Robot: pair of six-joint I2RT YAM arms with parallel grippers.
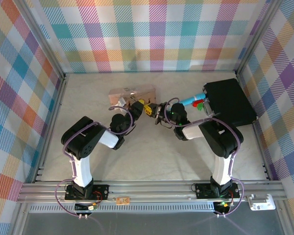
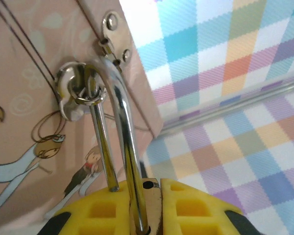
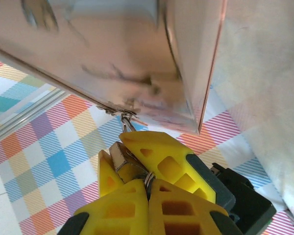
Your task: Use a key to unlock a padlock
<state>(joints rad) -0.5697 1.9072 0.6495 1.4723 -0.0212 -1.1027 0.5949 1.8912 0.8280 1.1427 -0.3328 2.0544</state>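
Right wrist view, lower centre: right gripper point(image 3: 148, 198) pinched on the small silver metal key point(image 3: 148, 177), set against the tiny brass padlock point(image 3: 118, 160); left gripper point(image 2: 147, 196) clamps that padlock, hung from the pink illustrated tin box point(image 2: 29, 98). Step: padlock already unlocked; next requires letting go of the key.

Tin point(image 1: 132, 91): far centre of table point(image 1: 152, 156).
Padlock point(image 2: 121, 127): on tin's hasp, within left gripper point(image 2: 147, 196).
Key point(image 3: 147, 179): seemingly within right gripper point(image 3: 148, 208), below padlock.
Case point(image 1: 229, 100): right of tin.

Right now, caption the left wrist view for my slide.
Left claw clamps the padlock, shackle threaded through the hasp on the pink tin.
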